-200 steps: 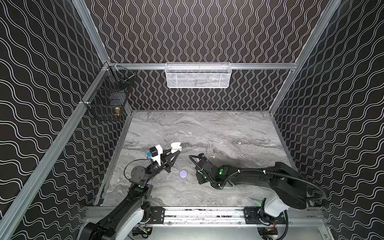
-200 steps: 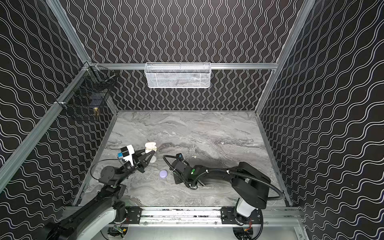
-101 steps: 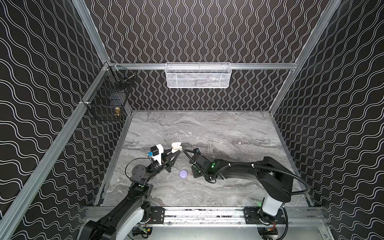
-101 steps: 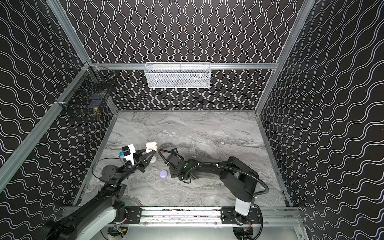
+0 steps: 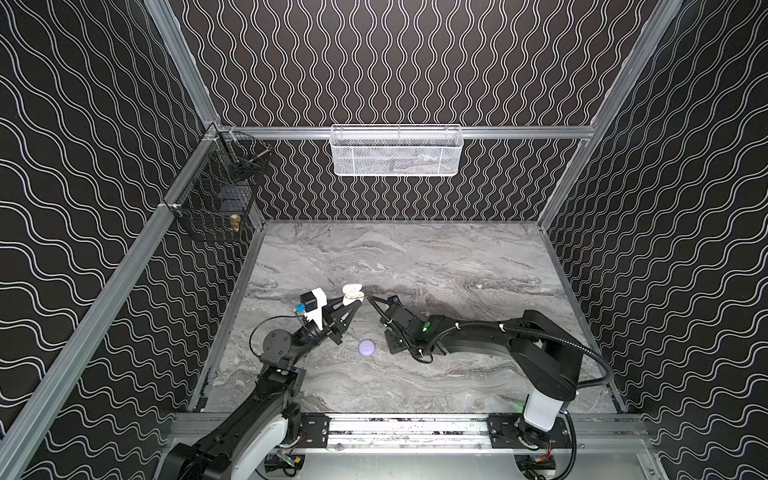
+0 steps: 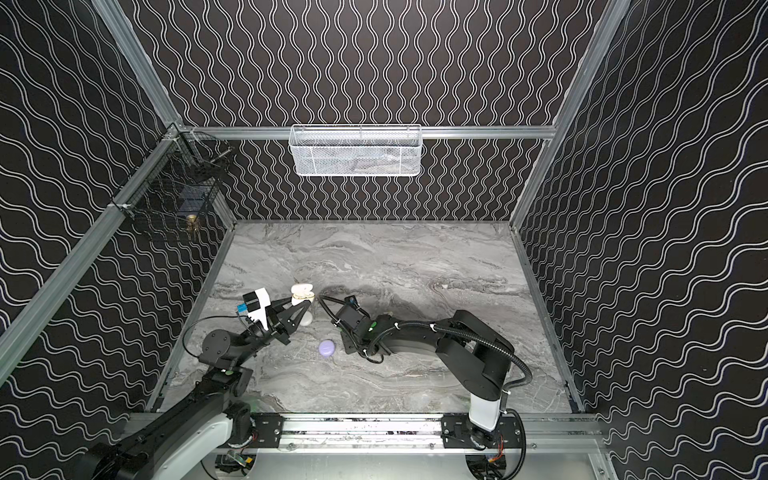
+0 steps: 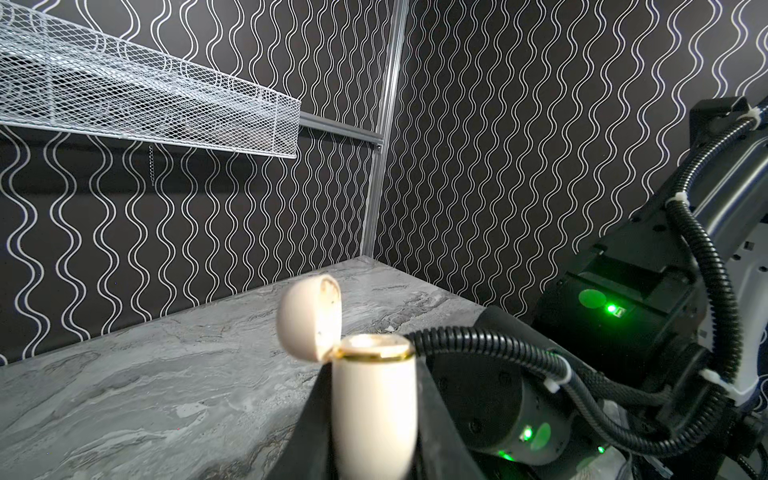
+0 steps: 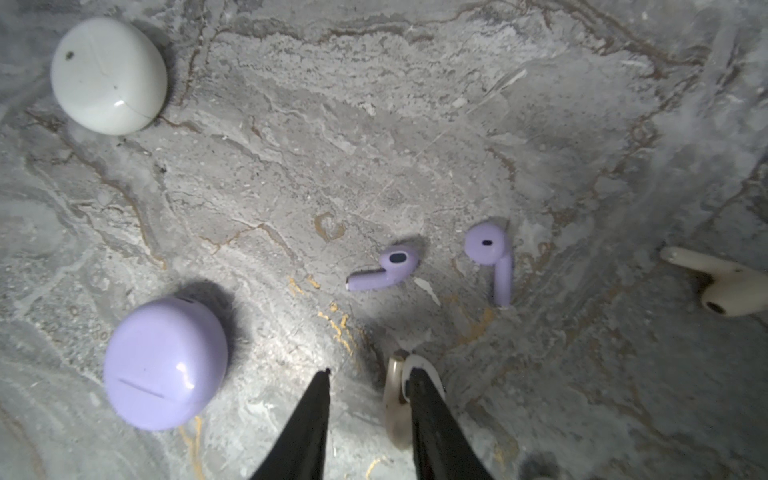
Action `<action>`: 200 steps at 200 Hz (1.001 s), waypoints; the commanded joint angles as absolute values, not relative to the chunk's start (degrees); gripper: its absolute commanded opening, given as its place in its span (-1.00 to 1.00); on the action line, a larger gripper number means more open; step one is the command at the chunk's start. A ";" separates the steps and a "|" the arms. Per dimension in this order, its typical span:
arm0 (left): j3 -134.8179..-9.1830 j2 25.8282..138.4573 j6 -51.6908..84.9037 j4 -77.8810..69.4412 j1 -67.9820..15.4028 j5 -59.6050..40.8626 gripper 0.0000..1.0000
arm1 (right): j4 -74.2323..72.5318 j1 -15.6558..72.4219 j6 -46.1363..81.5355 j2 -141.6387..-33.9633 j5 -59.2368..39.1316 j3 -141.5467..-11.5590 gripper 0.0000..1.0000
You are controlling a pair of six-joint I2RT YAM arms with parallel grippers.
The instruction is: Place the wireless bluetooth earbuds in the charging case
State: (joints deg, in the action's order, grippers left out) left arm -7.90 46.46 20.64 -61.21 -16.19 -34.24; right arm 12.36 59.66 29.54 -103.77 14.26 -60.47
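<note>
right gripper [image 5: 369, 297] moved beside open cream case [image 5: 353, 294]

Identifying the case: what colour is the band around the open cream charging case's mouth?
Gold; the rim band shows best in the left wrist view.

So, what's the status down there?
Left pincer shut on open cream case. Right pincer beside it, cream earbud at one finger, grip unclear. Two lavender earbuds on table; nothing blocking.

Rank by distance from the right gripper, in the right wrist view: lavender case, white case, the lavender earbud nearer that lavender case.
1. Lavender earbud, just ahead of the jaws.
2. Lavender case, off to one side.
3. White case, far beyond both.
</note>
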 commanded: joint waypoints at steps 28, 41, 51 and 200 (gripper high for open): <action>-8.53 45.97 20.12 -61.96 -16.13 -34.45 -1.00 | 13.32 59.78 30.40 -104.55 14.20 -60.96 -0.31; -8.55 45.88 20.14 -61.95 -16.22 -34.58 -1.00 | 13.33 59.81 30.34 -104.48 14.20 -60.92 -0.30; -8.53 45.89 20.25 -61.96 -16.22 -34.45 -1.00 | 13.43 59.73 30.37 -104.52 14.20 -61.02 -0.31; -8.61 45.61 20.74 -62.05 -16.19 -34.61 -1.00 | 17.25 62.50 34.00 -104.22 16.23 -60.03 -0.34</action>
